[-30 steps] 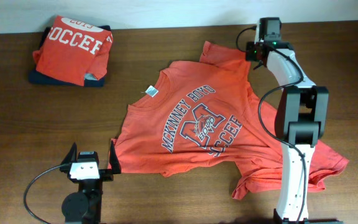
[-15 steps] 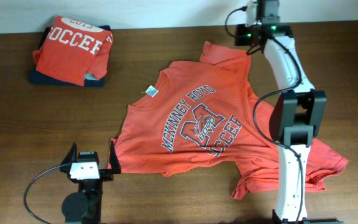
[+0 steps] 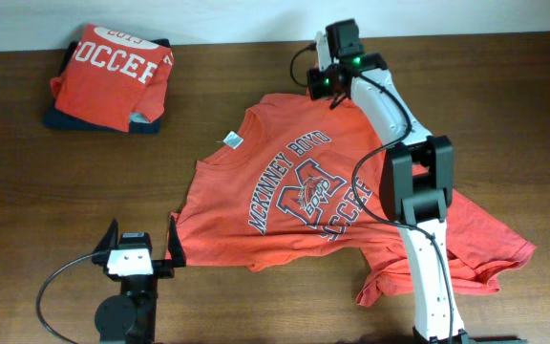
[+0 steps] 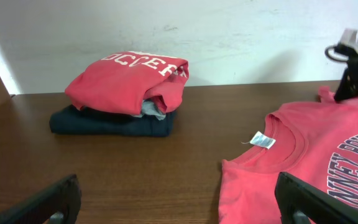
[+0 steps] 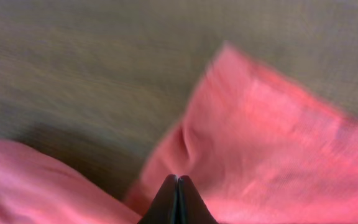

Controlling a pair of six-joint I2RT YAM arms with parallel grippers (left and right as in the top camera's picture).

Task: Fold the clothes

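Orange-red T-shirt [image 3: 304,191] lies spread on the wooden counter [image 3: 65,191], neck tag [image 3: 233,140] to the left; another folded shirt [image 3: 108,72] rests on a navy garment [image 3: 63,120], far left; right claw [image 5: 178,185] is closed at the spread shirt's far sleeve; left claw [image 3: 143,239] gapes empty beside its near-left corner.

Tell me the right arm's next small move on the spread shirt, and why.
Probably open at the sleeve of the spread T-shirt, then close on it to grip it. The right gripper looks shut with no cloth between its tips, and it sits at the shirt's top edge, though the wrist view is blurred.
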